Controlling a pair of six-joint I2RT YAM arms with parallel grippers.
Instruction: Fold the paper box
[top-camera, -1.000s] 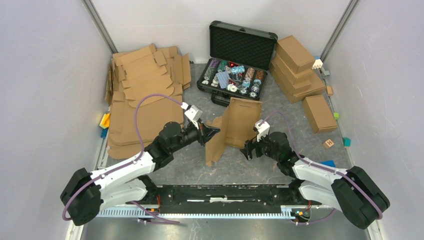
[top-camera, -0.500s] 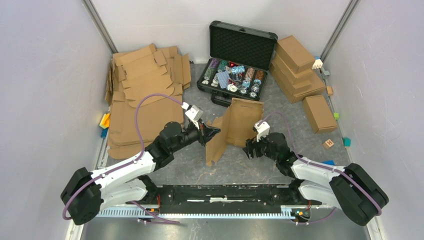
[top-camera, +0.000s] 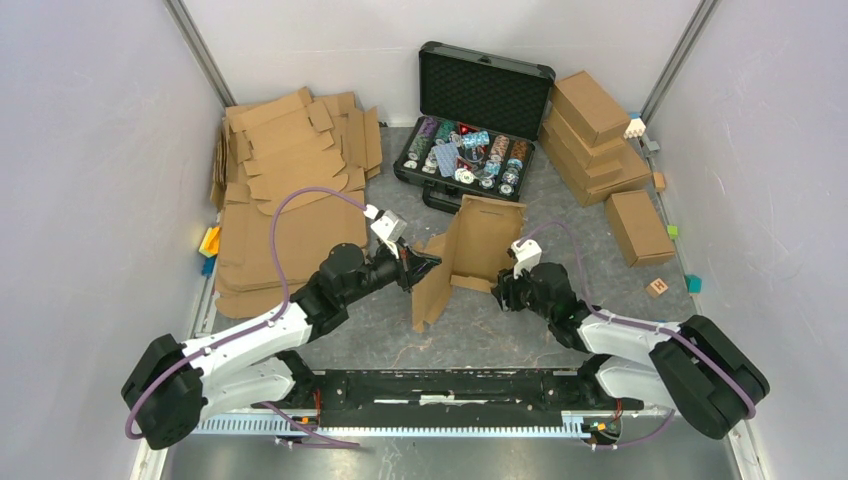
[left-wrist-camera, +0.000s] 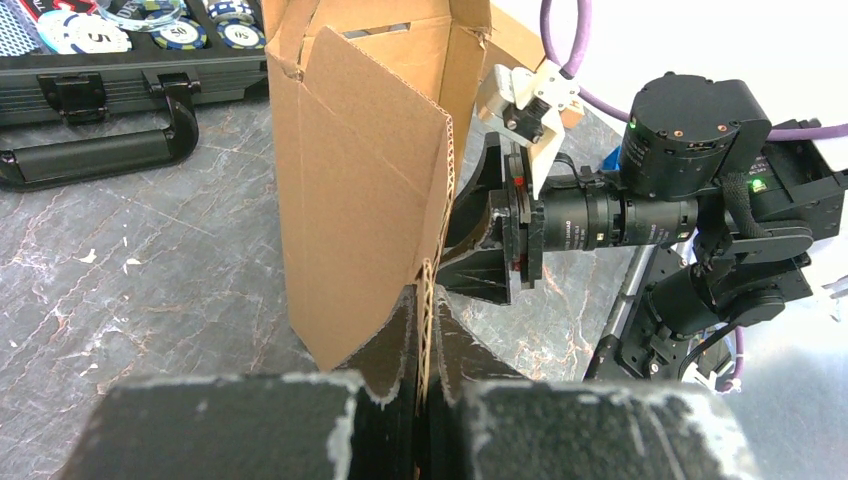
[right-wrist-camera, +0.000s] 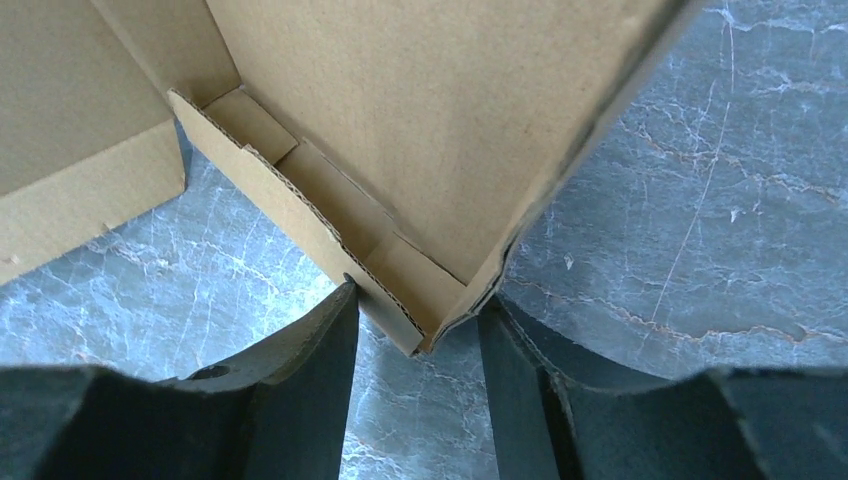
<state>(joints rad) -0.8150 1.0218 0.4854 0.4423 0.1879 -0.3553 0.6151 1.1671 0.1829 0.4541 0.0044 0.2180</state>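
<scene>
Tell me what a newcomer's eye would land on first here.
A half-folded paper box stands upright mid-table, the left gripper pinching one flap edge and the right gripper straddling a corner. Behind it lies an open black case full of poker chips, with flat cardboard blanks piled at the far left and finished boxes stacked at the far right.

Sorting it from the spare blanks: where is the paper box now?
Top view, centre: the paper box stands on edge between the left gripper, pinching its flap, and the right gripper, in front of the black chip case.
</scene>
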